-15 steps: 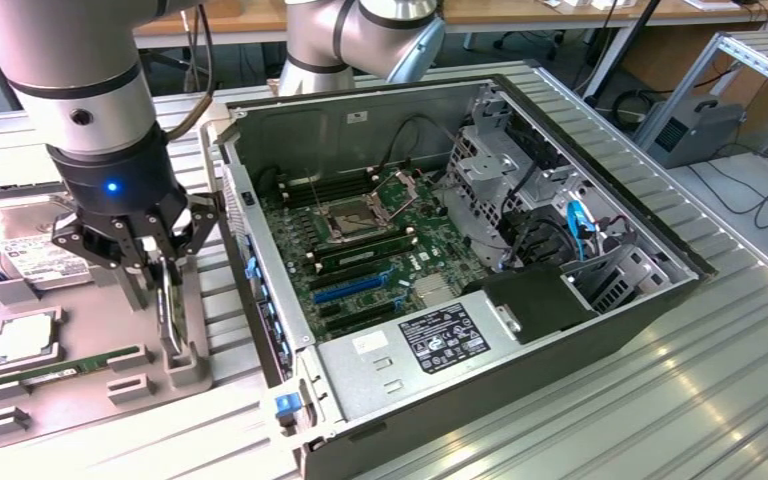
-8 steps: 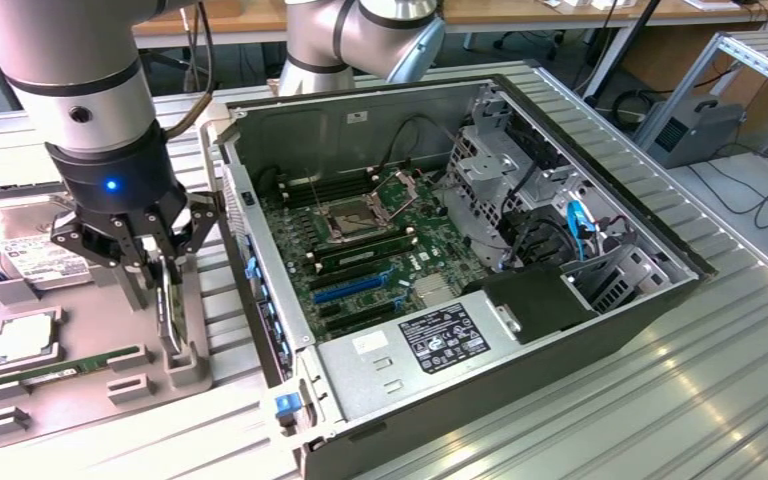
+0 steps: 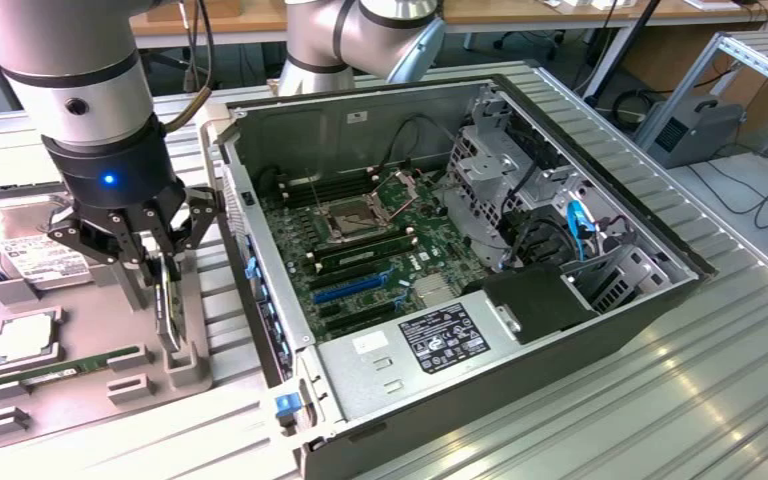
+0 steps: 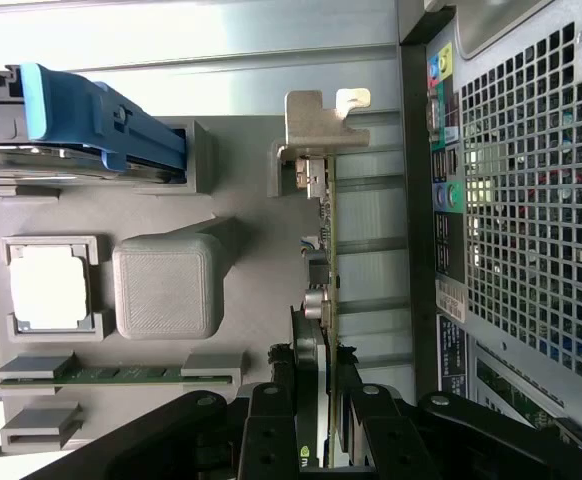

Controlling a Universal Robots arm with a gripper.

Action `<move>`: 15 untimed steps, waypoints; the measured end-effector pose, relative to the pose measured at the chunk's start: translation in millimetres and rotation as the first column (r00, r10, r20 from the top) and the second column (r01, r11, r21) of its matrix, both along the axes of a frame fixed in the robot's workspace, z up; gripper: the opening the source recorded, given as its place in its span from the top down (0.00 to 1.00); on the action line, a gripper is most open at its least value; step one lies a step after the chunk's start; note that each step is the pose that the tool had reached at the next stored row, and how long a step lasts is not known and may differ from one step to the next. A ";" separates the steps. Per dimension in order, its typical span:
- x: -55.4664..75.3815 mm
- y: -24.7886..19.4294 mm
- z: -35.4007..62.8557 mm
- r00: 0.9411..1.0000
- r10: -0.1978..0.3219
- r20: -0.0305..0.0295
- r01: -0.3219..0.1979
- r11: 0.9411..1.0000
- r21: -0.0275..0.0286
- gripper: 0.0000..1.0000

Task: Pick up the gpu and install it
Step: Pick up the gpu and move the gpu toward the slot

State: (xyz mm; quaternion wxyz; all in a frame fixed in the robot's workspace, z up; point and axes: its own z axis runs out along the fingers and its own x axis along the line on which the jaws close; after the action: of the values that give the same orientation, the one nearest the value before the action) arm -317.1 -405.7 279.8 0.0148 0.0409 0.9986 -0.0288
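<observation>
The tool (image 3: pixel 157 272) (image 4: pixel 316 440) is down over the grey parts tray (image 3: pixel 91 405) (image 4: pixel 241 200) at the exterior view's left. Its dark fingers (image 4: pixel 271 430) are closed on the gpu (image 3: pixel 168 312) (image 4: pixel 328 250), 1 on each face of the card, around the middle of its length. The gpu stands on its long edge at the side of the tray nearest the computer case (image 3: pixel 518 400) (image 4: pixel 531 200). In the wrist view it shows edge-on, with its silver bracket (image 4: pixel 316 125) at one end and the perforated rear panel of the case just beside it. I cannot tell whether the card's lower edge is seated in the tray's holder or just clear of it. A square grey post (image 4: pixel 166 285) rises from the tray beside the card. Elsewhere on the tray lie a hard drive (image 3: pixel 27 258) (image 4: pixel 61 165) with a blue clip (image 4: pixel 101 125), a square processor (image 3: pixel 24 340) (image 4: pixel 49 285) in its frame, and a narrow green memory stick (image 3: pixel 61 370) (image 4: pixel 121 374) held between 2 grey blocks. The case lies open on the ribbed metal worktop (image 3: pixel 651 400), its motherboard (image 3: pixel 357 250) facing up with a blue slot (image 3: pixel 348 290) near the side closest to the tray. A 2nd arm (image 3: pixel 357 35) stands behind the case.
</observation>
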 end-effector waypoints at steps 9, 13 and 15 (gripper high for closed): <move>0.0 0.0 1.9 1.000 0.000 0.000 0.000 1.000 0.000 0.73; 0.0 0.0 2.7 1.000 0.000 0.000 0.000 1.000 0.000 0.73; 0.0 0.0 3.3 1.000 0.000 0.000 0.000 1.000 0.000 0.73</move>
State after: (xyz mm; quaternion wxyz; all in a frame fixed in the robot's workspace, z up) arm -317.1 -405.7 283.1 0.0149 0.0409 0.9986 -0.0288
